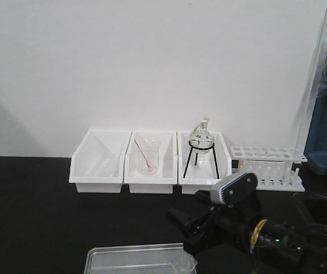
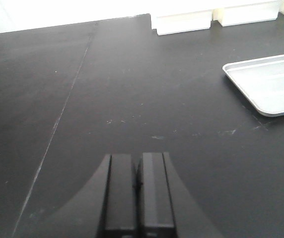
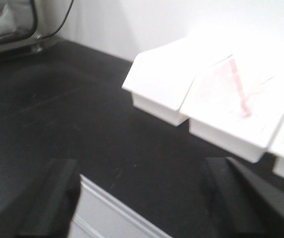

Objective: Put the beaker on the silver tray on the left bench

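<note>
Exterior front-facing view: the scene is taken in from above the left bench (image 1: pixel 38 217).
Task thing: the beaker (image 1: pixel 184 264) is seen at the right end of the silver tray (image 1: pixel 132 260), at the bottom edge of the picture. Whether it stands inside the rim or just beside it cannot be told.
Right arm: the right arm (image 1: pixel 232 222) is seen just right of the tray, apart from the beaker.
Progress: the carrying is judged done or nearly so. Only the beaker's seat within the rim is left to be confirmed.
Count here: one silver tray, one small beaker, three white bins (image 1: pixel 96 171), one larger beaker with a rod (image 1: pixel 147 157), one flask on a black tripod (image 1: pixel 200 140) and one test-tube rack (image 1: pixel 266 165) are counted.

Left wrist-mounted view: bare black benchtop is mostly shown.
Left gripper: the fingers of the left gripper (image 2: pixel 134 193) are pressed together with nothing between them.
Tray: one corner is seen at the right, and no beaker is shown on that part.
Count here: parts of three bins are seen along the top edge.

Right wrist-mounted view: the picture is blurred.
Right gripper: the fingers of the right gripper (image 3: pixel 142 198) are spread wide, and nothing is held.
Tray: a pale edge of it is seen below the fingers; the beaker is not shown.
Count here: three bins are seen in part.
</note>
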You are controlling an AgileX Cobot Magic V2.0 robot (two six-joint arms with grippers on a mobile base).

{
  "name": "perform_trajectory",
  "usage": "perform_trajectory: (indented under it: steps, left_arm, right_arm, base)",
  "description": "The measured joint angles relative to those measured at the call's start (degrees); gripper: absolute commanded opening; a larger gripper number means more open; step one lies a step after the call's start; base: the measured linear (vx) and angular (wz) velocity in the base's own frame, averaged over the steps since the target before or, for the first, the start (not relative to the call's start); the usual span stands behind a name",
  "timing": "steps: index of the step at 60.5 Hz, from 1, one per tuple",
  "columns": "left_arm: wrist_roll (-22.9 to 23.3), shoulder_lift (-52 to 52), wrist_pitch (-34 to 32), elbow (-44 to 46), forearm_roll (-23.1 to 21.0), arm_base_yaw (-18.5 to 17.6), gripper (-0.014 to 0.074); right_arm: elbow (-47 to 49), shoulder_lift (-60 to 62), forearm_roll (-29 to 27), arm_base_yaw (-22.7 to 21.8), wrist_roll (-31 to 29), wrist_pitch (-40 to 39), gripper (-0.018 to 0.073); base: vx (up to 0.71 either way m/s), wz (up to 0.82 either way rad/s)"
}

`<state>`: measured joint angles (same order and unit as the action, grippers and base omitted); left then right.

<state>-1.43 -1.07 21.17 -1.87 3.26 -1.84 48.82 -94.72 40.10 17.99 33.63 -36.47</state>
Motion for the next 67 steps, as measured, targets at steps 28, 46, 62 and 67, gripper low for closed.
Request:
perform_trajectory:
  steps: [28,46,62,67]
  left_arm:
    - [0.0,0.0,0.0,0.0,0.0,0.0,0.0001]
    - [0.0,0.0,0.0,0.0,0.0,0.0,0.0001]
    - [0.0,0.0,0.0,0.0,0.0,0.0,0.0001]
    - [0.0,0.0,0.0,0.0,0.0,0.0,0.0001]
  right_arm:
    - [-11.84,43.03,9.35,0.0,11.03,41.43,-0.0014]
    - [-13.31,50.01,9.39,0.0,11.08,45.01,-0.0014]
    - [-13.48,50.2,9.47,0.0,11.08,45.36,-0.0014]
    - [-13.48,50.05,9.3,0.0,11.08,45.72,-0.0014]
  base:
    - [0.0,0.0]
    - [0.0,0.0]
    - [0.0,0.0]
    - [0.0,0.0]
